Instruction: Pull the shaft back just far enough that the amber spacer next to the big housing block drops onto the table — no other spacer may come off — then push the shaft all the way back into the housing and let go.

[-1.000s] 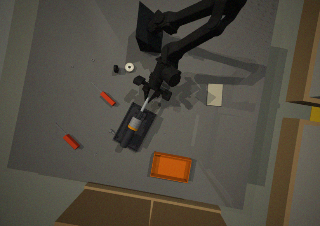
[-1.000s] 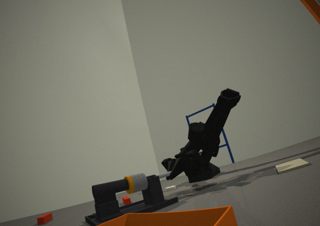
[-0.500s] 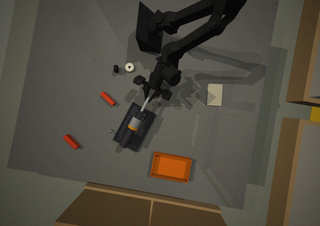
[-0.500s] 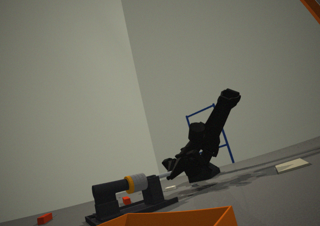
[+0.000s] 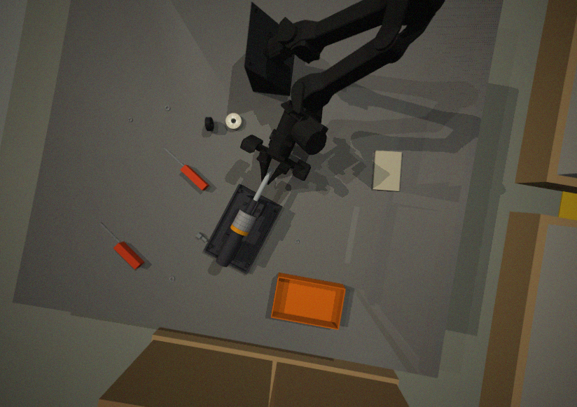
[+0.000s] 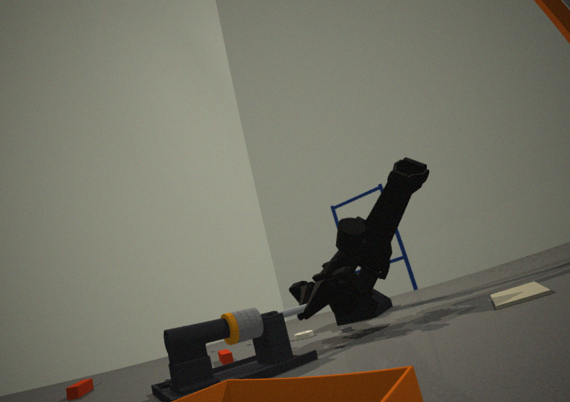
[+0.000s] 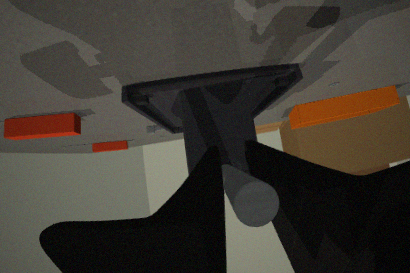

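My gripper [image 5: 267,178] [image 6: 304,312] [image 7: 231,151] is shut on the pale shaft [image 5: 261,188] [image 6: 290,312] [image 7: 256,203] near its free end. The shaft runs through the smaller support post [image 6: 272,337]. The amber spacer [image 5: 239,230] [image 6: 234,327] is on the shaft line, against the big housing block [image 5: 228,249] [image 6: 191,334]. Several grey spacers [image 5: 243,218] [image 6: 250,322] sit side by side between the amber one and the post. No spacer lies on the table in view. The shaft inside the spacers is hidden. In the wrist view the post hides the spacers.
The fixture stands on a dark base [image 5: 265,238] [image 6: 301,358]. An orange bin [image 5: 308,302] [image 6: 299,384] [image 7: 345,107] is beside it. Two red-handled screwdrivers [image 5: 194,177] [image 5: 128,255], a white ring [image 5: 227,121] [image 6: 304,334], a black piece [image 5: 209,123] and a cream block [image 5: 386,170] [image 6: 520,295] lie around.
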Available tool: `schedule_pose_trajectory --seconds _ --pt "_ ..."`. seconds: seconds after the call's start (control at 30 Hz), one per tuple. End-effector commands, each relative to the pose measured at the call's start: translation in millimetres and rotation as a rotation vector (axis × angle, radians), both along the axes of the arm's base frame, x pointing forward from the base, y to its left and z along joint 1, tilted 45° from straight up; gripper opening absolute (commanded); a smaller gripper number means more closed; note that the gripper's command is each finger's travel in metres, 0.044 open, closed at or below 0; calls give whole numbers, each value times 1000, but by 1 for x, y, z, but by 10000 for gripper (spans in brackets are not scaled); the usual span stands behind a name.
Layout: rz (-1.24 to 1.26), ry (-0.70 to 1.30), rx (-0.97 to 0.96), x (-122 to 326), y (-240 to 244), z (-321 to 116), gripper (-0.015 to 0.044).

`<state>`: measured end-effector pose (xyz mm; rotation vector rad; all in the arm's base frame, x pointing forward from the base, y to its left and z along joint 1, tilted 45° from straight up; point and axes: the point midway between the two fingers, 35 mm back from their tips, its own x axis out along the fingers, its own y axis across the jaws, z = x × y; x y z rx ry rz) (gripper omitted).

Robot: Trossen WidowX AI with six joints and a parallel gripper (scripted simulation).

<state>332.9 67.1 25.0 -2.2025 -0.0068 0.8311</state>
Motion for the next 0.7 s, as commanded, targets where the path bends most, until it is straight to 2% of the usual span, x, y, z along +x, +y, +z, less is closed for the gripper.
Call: schedule_pose_trajectory --seconds 0.0,0.67 --pt "-3 4 3 -2 0 -1 0" --pt "-3 4 3 -4 0 0 0"
